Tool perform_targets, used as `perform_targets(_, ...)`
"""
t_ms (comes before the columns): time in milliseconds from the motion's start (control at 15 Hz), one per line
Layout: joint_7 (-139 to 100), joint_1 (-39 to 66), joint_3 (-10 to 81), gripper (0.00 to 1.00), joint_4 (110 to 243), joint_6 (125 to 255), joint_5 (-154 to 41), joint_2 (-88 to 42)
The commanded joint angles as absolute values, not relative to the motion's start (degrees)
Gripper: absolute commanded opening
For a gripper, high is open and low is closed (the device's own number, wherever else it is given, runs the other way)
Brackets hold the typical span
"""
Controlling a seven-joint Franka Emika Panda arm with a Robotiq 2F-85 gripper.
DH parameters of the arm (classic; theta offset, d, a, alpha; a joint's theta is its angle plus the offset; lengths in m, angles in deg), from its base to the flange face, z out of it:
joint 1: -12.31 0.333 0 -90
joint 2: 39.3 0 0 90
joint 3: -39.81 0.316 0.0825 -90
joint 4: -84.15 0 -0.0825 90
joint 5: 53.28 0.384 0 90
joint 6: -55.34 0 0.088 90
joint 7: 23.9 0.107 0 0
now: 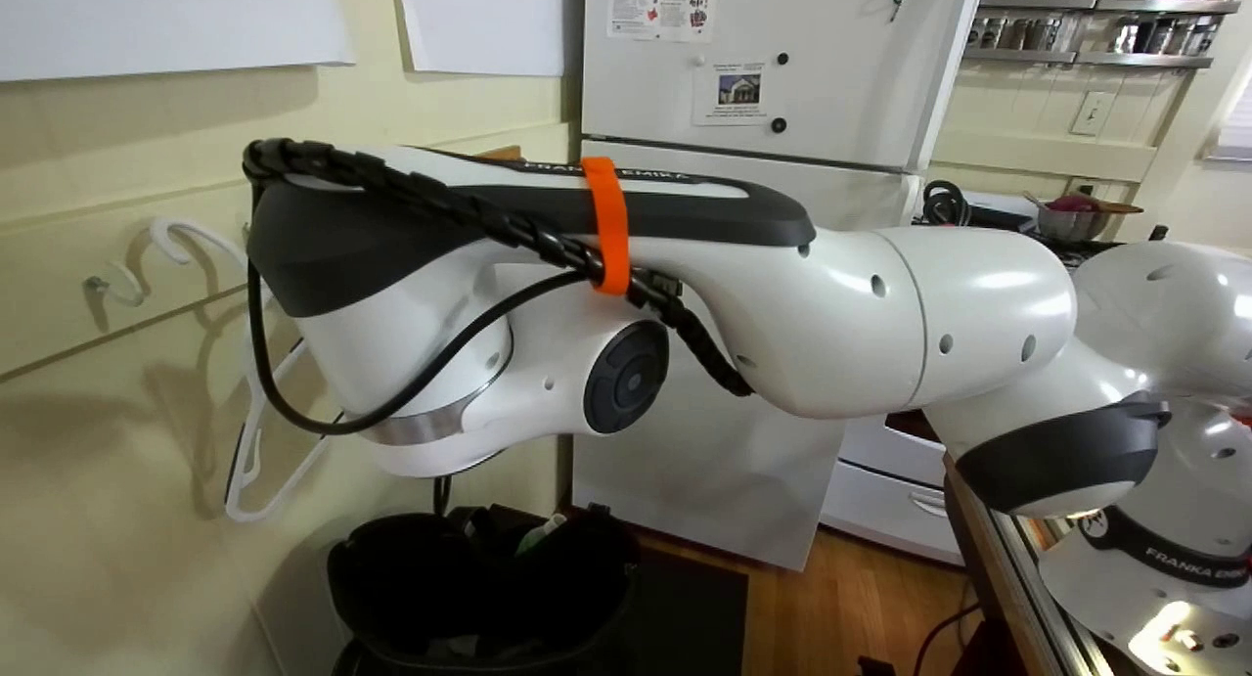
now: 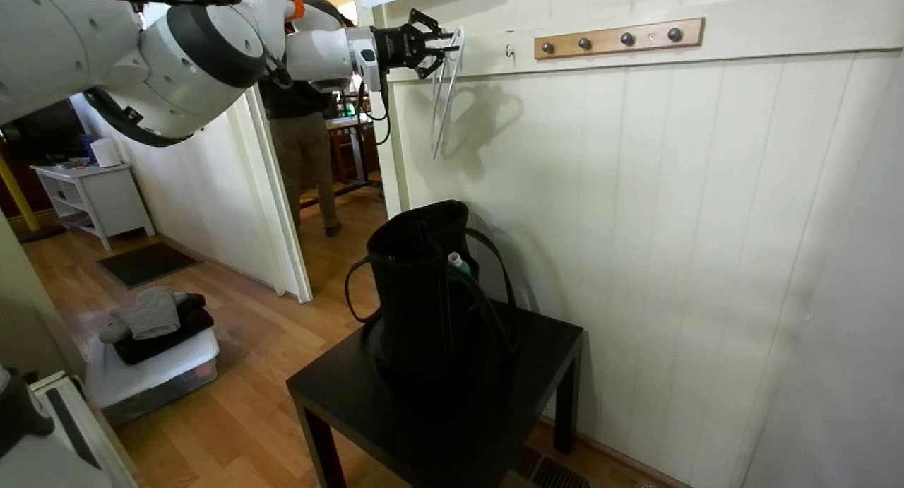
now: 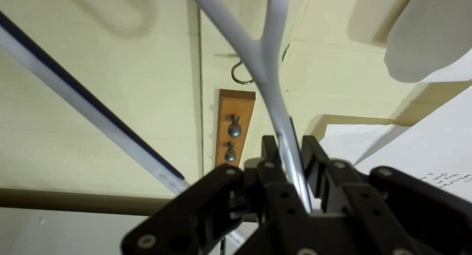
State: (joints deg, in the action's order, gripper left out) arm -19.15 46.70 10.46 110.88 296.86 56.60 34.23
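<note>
My gripper [image 2: 453, 42] is shut on a white plastic hanger [image 2: 449, 96], close to the cream wall. In the wrist view an arm of the hanger [image 3: 271, 78] runs down between the two fingers [image 3: 270, 148], and its forked part reaches up past the top edge. The hanger's long bar slants across the left side of that view. Seen edge-on in an exterior view, the hanger hangs below the fingertips. Elsewhere the robot's wrist hides the gripper, while part of the hanger [image 1: 243, 512] shows beside the arm. A small metal hook [image 3: 241, 79] sits on the wall behind the hanger.
A wooden rack with round pegs [image 2: 604, 45] is fixed to the wall, right of the hook. Below the gripper a black bag [image 2: 413, 311] holding a bottle stands on a black table [image 2: 339, 375]. A white fridge [image 1: 675, 500] stands behind the arm. Someone [image 2: 304, 149] stands in the doorway.
</note>
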Motion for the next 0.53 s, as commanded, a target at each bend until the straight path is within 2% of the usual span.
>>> perform_targets(0,-18.17,50.87,-0.09,0.06,119.88,298.07,64.65,31.13)
perform_targets(200,-16.71,55.57,-9.20,0.06,128.40,297.93,69.63,29.86)
perform_targets(267,-18.87,54.17,-5.20,0.06,124.63,301.11,67.08,30.57)
perform_targets(333,-16.46,58.38,-12.84,0.06,132.84,297.25,71.70,29.22)
perform_targets(467,-15.52,61.23,-13.79,0.06,137.02,297.33,71.11,28.32)
